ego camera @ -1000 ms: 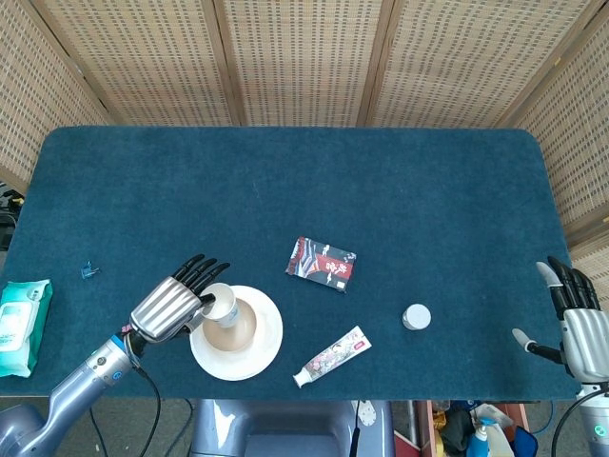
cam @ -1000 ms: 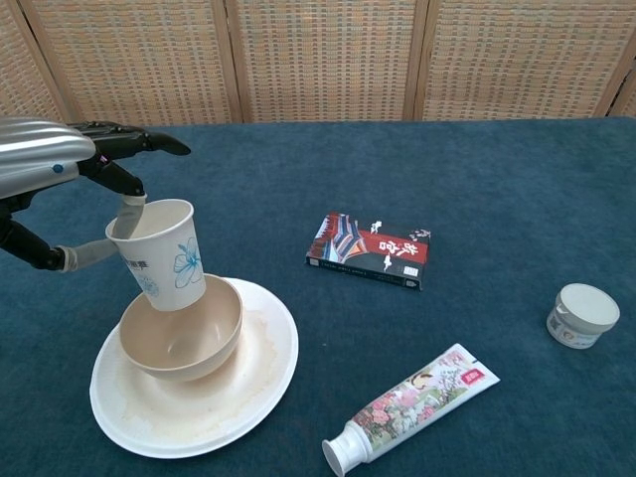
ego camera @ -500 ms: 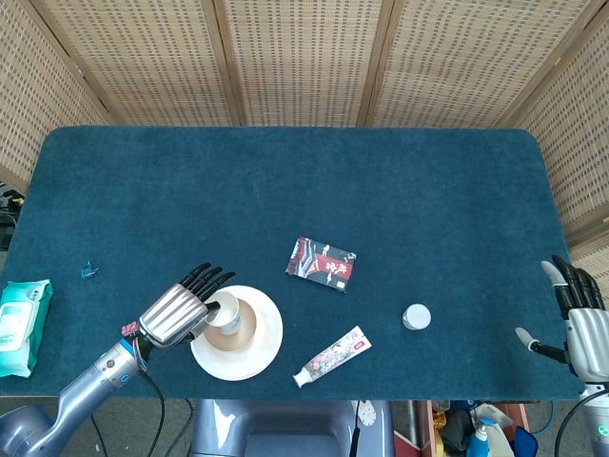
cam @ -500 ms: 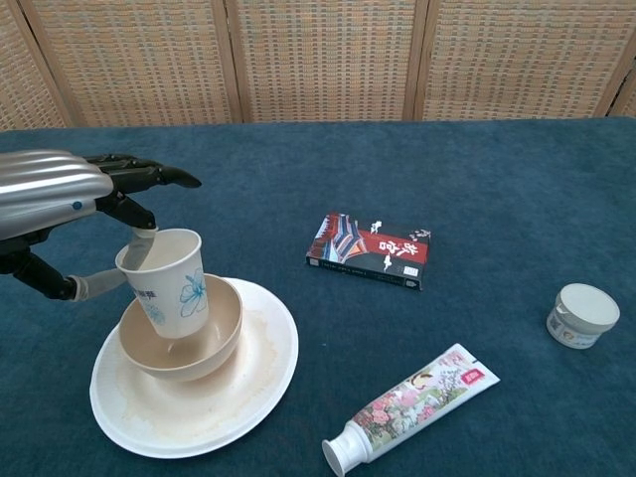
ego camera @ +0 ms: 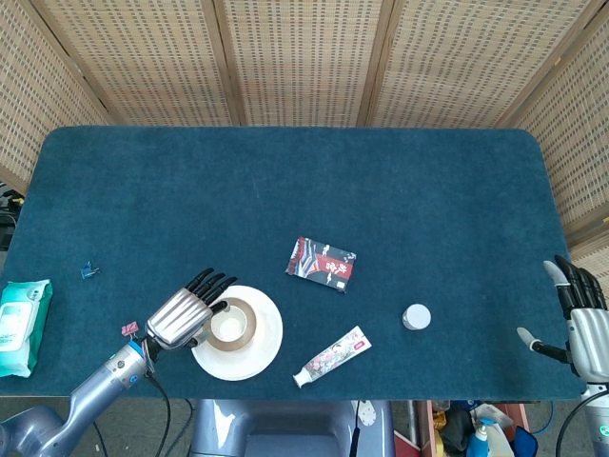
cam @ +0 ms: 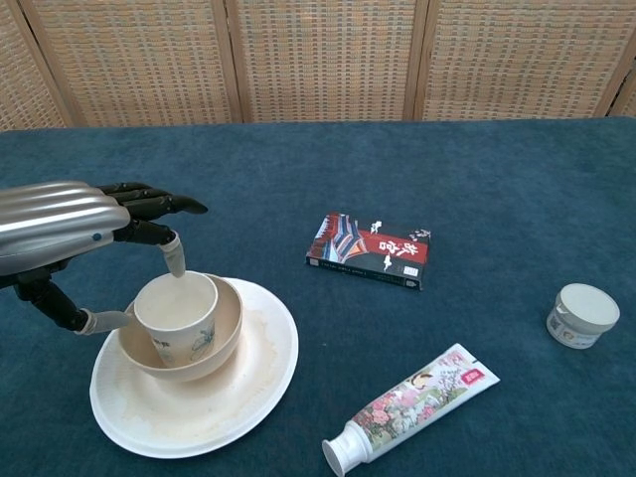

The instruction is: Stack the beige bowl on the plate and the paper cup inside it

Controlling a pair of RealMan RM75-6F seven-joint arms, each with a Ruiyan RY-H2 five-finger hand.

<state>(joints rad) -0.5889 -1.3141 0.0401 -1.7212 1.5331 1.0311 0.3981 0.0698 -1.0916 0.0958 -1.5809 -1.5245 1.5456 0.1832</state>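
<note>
Left hand (cam: 70,224) hovers over the white paper cup (cam: 177,316), fingers spread, one fingertip just above the rim and the thumb beside the cup wall; looks released, nothing held. Cup sits upright inside the beige ceramic bowl (cam: 224,320), bowl on the cream round plate (cam: 253,383), near the table's front edge, left of centre. Right hand (ego camera: 582,324) idles open off the front right corner.

Cup likely very light, thin-walled, crushable: take it by the rim or upper wall, gently. Bowl rigid, smooth, probably slippery.

Blue felt-covered table (ego camera: 285,190), grippy surface. Red-and-black card box (cam: 370,248) mid-table, toothpaste tube (cam: 417,402) and small white jar (cam: 582,314) toward the front right. Woven rattan screens (ego camera: 304,57) behind.
</note>
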